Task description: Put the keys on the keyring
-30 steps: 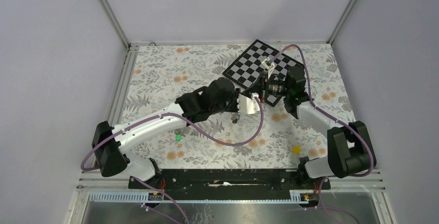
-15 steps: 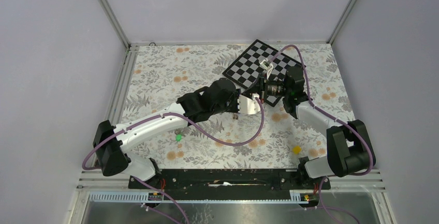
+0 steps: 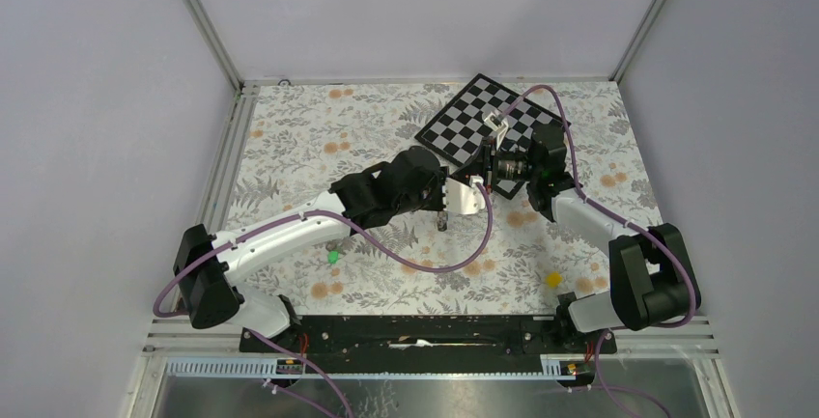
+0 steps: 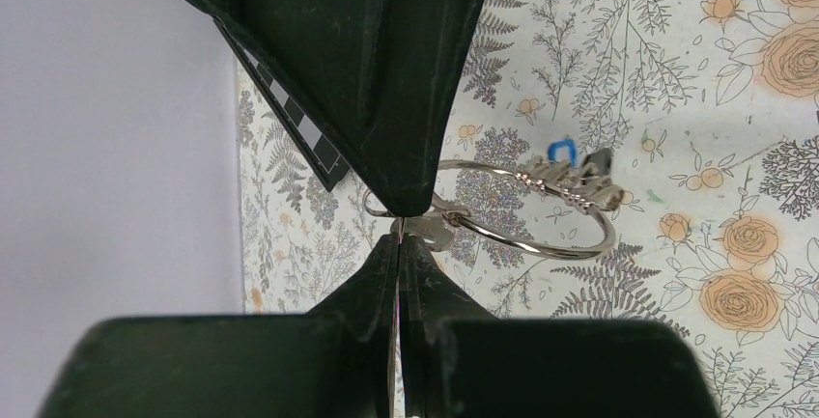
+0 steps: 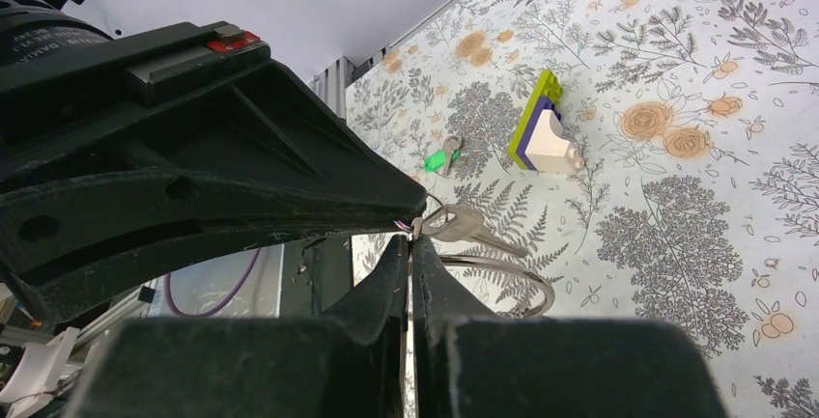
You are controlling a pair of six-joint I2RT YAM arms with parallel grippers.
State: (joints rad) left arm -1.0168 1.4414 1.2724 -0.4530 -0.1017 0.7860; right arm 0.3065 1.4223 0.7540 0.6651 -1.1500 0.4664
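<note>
Tip to tip above the flowered table point(image 3: 309, 148), the left gripper point(image 4: 399, 241) and right gripper point(image 5: 410, 242) meet at one spot, both pairs of fingers clenched tight. The left fingers point(image 4: 430, 307) grasp the keyring point(image 4: 526, 243) by its rim, holding the silver wire loop clear of the cloth. The right fingers point(image 5: 439, 302) press shut at the same point, just beside the head of a silver key point(image 5: 464, 222) that sits against the ring. Whether they nip the wire or the key cannot be told. On the far side of the ring from the pinch hang a blue key point(image 4: 560, 151) and a black key point(image 4: 599, 162), bunched together on the wire. The green key point(image 5: 439, 159) lies loose on the table, well apart from the ring and close by the left forearm in the overhead view. A yellow, white and purple wedge block point(image 5: 541, 133) rests near it. A small yellow cube point(image 3: 552, 279) sits by the right arm's base, and a checkerboard point(image 3: 493, 119) lies at the table's far edge behind the right wrist.
</note>
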